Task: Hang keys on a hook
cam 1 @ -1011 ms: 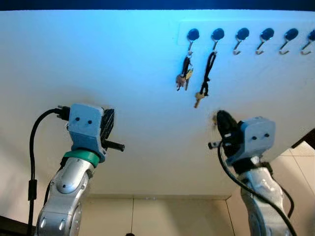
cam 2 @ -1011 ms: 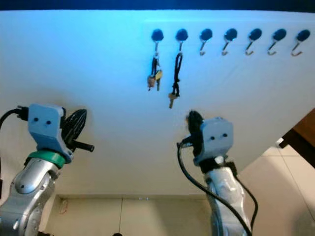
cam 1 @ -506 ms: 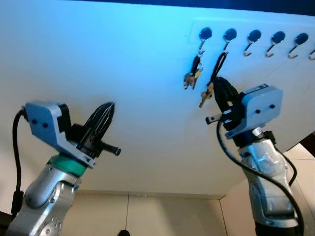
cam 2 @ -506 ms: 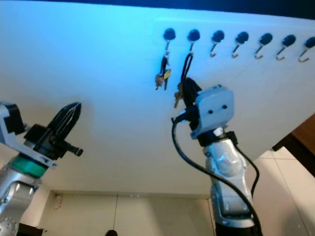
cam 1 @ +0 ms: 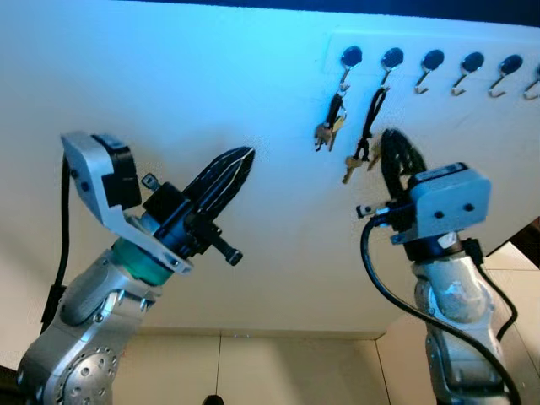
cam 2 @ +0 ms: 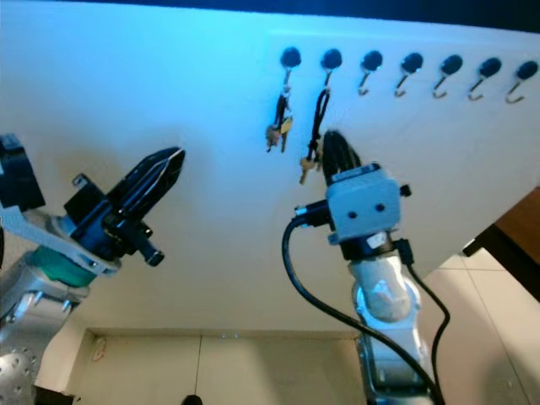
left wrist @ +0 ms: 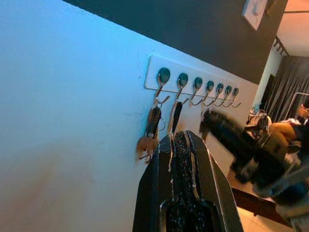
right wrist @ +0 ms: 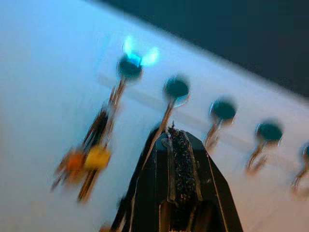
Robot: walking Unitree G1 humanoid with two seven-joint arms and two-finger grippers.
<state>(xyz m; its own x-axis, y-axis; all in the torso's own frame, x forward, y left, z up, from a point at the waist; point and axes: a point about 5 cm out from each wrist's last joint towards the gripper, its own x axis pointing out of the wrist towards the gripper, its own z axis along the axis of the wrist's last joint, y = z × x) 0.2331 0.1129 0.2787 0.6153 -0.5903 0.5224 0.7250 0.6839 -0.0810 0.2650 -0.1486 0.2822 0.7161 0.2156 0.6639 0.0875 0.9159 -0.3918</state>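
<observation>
A white rail (cam 1: 485, 46) of dark-capped hooks is fixed high on the wall. A bunch of keys (cam 1: 328, 128) hangs from its first hook. A brass key on a black lanyard (cam 1: 363, 139) hangs from the second hook (right wrist: 176, 89), and several hooks to the right are bare. My right gripper (cam 1: 391, 139) is raised with its fingers shut and a key in them, its tip just right of the lanyard key. My left gripper (cam 1: 245, 156) is also shut but empty, pointing up at the wall well left of the key bunch (left wrist: 150, 130).
The plain white wall (cam 1: 169, 84) runs down to a tiled floor (cam 1: 295, 371). A dark wooden piece of furniture (cam 1: 527, 236) juts in at the right edge.
My left arm has lifted and swung its gripper up and to the right, towards the rail. My right gripper has risen beside the lanyard key. Both stay shut.
</observation>
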